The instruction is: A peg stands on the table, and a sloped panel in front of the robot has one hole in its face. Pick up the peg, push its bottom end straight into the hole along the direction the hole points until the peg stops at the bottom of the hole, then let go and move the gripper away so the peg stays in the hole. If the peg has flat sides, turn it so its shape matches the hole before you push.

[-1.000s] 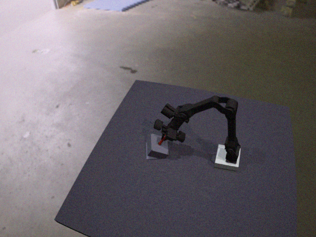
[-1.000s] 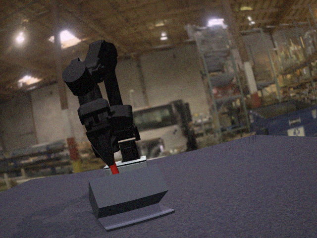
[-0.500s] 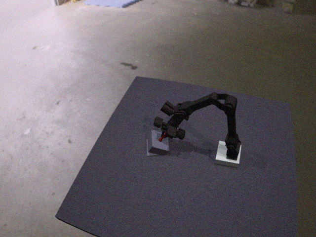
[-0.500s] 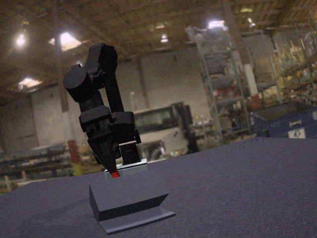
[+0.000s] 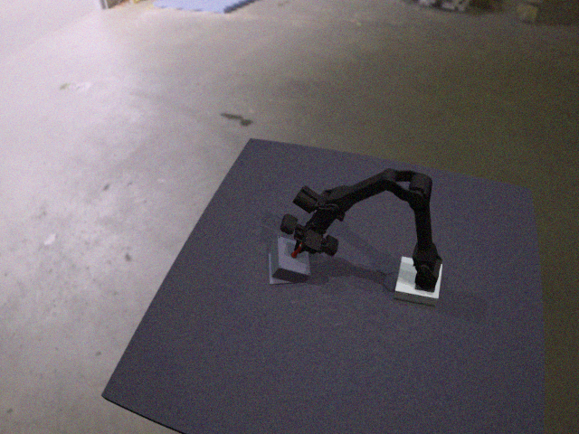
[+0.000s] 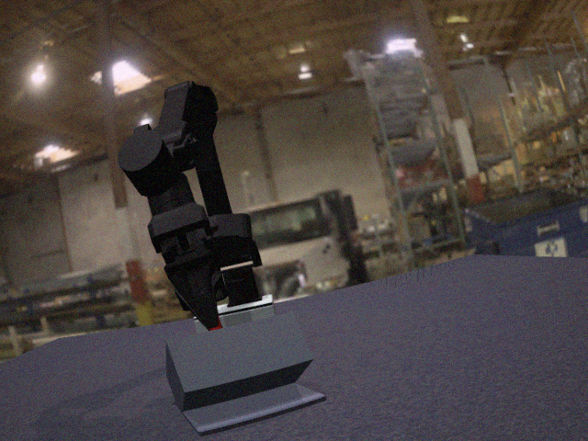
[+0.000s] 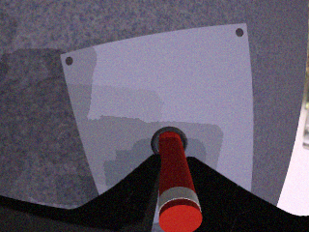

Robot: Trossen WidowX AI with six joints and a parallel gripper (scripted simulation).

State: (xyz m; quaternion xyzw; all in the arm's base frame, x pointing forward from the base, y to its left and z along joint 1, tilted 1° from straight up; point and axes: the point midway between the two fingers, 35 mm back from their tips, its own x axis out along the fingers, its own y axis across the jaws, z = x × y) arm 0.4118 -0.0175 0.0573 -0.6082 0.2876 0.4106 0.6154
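A sloped grey panel stands on the table, its back towards the exterior camera. Its round hole has a dark rim in the wrist view. My gripper is shut on the red round peg, close above the panel face. The peg has a pale band near its top end and leans with the gripper. Its bottom end is at the hole, inside the rim in the wrist view. How deep it sits is hidden.
The arm's pale base block stands on the dark table, across from the panel. The panel's thin foot plate lies on the table at its back.
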